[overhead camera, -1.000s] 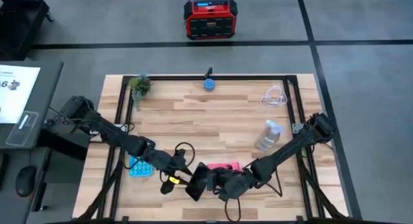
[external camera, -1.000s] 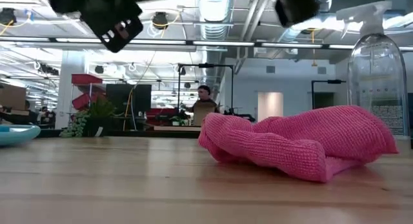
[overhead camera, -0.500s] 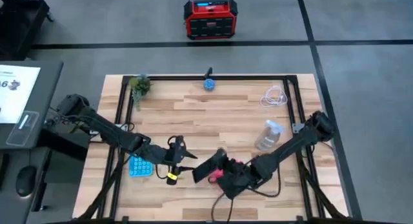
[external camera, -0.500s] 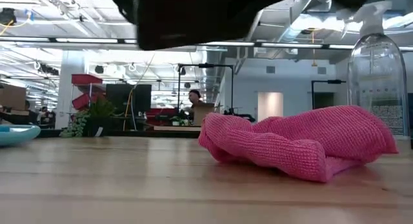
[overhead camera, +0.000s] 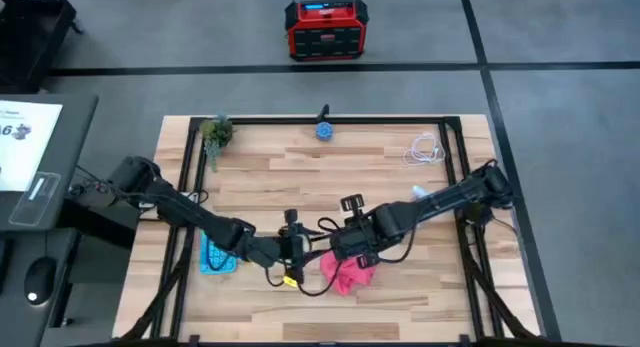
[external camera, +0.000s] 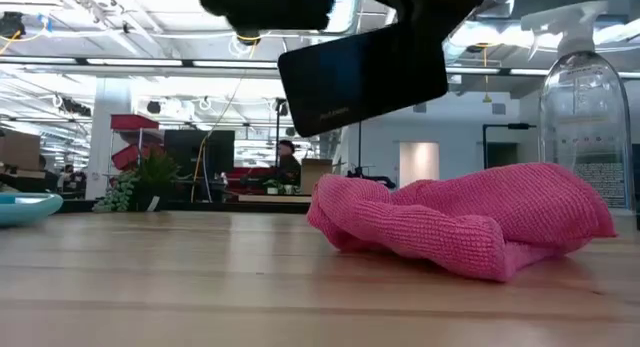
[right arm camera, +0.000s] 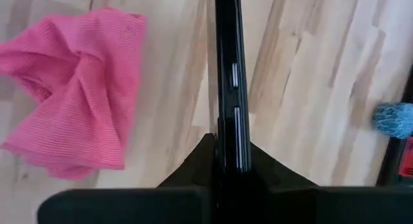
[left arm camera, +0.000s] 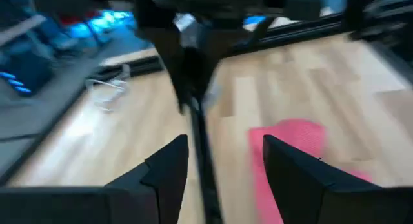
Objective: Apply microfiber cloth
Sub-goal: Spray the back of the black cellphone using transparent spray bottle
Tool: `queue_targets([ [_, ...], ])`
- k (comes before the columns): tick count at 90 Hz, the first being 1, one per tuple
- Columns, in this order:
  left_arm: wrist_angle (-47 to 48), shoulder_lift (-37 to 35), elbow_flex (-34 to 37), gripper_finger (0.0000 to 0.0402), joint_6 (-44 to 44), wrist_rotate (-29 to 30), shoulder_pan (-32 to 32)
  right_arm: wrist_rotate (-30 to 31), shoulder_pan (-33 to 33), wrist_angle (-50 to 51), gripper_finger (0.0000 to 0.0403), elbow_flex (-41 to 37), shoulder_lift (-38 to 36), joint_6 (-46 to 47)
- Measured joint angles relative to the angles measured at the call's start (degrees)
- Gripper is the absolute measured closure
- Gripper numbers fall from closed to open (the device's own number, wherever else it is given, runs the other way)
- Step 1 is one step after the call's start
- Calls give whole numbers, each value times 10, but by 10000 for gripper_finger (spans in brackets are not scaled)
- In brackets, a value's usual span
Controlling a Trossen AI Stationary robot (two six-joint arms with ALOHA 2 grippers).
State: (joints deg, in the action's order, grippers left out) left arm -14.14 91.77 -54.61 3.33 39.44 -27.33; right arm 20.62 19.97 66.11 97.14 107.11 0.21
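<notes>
The pink microfiber cloth (overhead camera: 345, 274) lies crumpled on the table near the front edge, also seen in the low view (external camera: 470, 222) and right wrist view (right arm camera: 77, 124). My right gripper (right arm camera: 226, 146) is shut on a black phone (external camera: 365, 77), held in the air to the left of and above the cloth. My left gripper (left arm camera: 222, 166) is open just left of it (overhead camera: 298, 249). Its fingers stand on either side of the phone's thin edge (left arm camera: 200, 153) without touching it. My right gripper pinches the phone's two flat faces between its two fingers, at one end of the phone (right arm camera: 226, 137). The fingers reach it from above. The phone hangs below the gripper, tilted, clear of the table and the cloth.
A light blue calculator (overhead camera: 215, 257) lies left of the grippers. A clear spray bottle (external camera: 585, 117) stands to the right, behind the cloth. At the far edge are a small plant (overhead camera: 215, 132), a blue brush-like object (overhead camera: 325, 130) and a white cable (overhead camera: 425, 150).
My right gripper has carried the phone up and toward the far edge, turning it and uncovering the cloth. My left gripper, which was at the phone a second ago and then apart from it, has gone toward the table's right, back to the phone. The cloth has stayed still.
</notes>
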Motion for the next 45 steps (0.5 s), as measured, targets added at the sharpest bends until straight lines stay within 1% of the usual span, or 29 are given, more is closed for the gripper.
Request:
queue_targets([
  [5, 22, 11, -20, 227, 5, 11, 1, 0, 0, -1, 386, 0, 0, 1],
  [17, 89, 39, -60, 227, -18, 10, 14, 0, 0, -1, 386, 0, 0, 5],
  [30, 140, 69, -91, 229, -30, 4, 24, -1, 2, -4, 386, 0, 0, 12],
  [38, 155, 87, -102, 242, -34, -1, 26, -1, 2, -3, 386, 0, 1, 13],
  [45, 164, 95, -110, 267, -35, 1, 26, -1, 2, -3, 386, 0, 1, 15],
])
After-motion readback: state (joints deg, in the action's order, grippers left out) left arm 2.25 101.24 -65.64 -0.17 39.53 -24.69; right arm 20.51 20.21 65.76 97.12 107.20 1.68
